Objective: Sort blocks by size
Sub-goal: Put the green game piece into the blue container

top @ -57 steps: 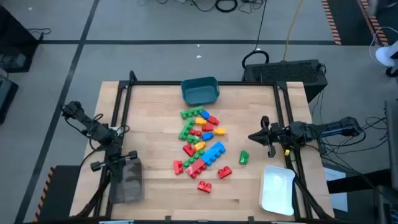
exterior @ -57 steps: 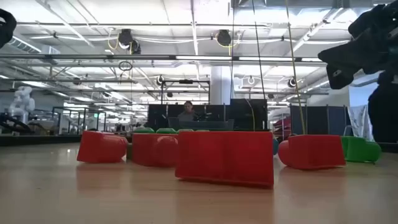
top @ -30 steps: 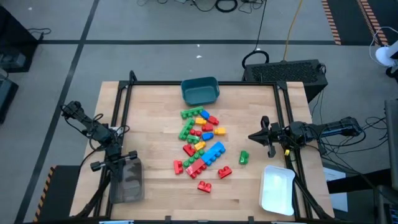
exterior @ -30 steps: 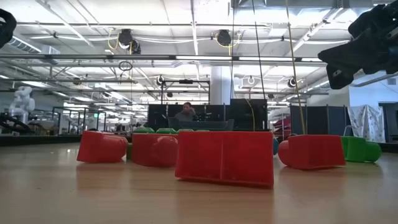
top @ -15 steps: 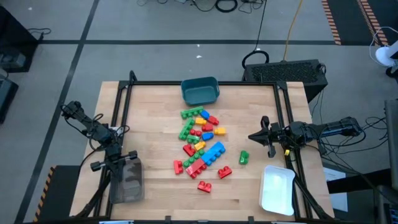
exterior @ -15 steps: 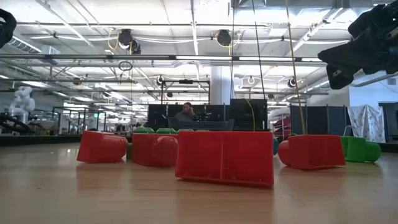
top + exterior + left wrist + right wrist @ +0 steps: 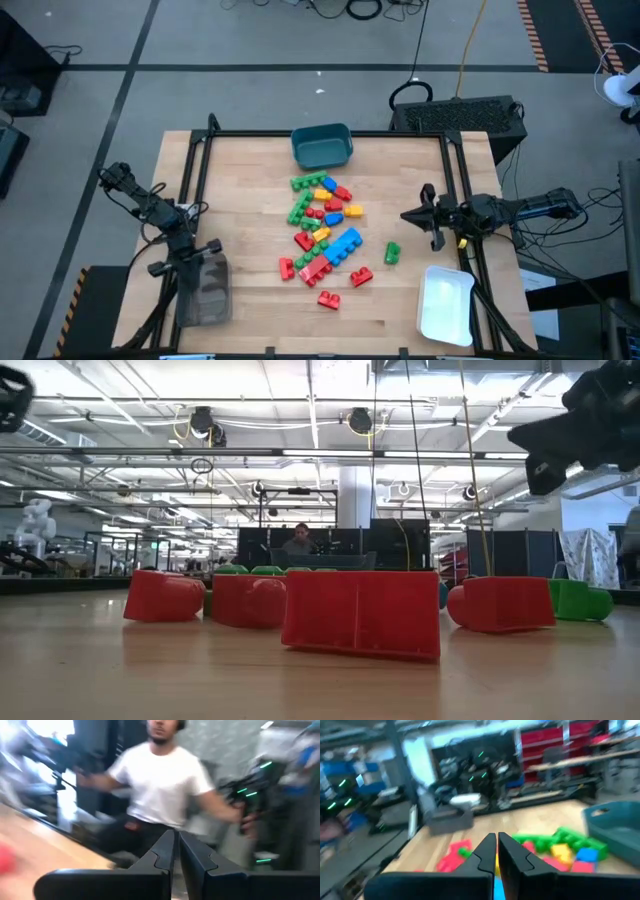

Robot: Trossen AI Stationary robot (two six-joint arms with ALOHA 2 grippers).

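At the table's centre, the blocks (image 7: 324,232) lie heaped and unsorted; the left gripper (image 7: 186,249) and right gripper (image 7: 418,215) flank them, both closed and empty, seemingly poised to begin.

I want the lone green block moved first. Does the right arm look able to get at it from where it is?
Probably yes. The green block sits apart from the pile, nearest the right gripper, which is shut; nothing lies between them.
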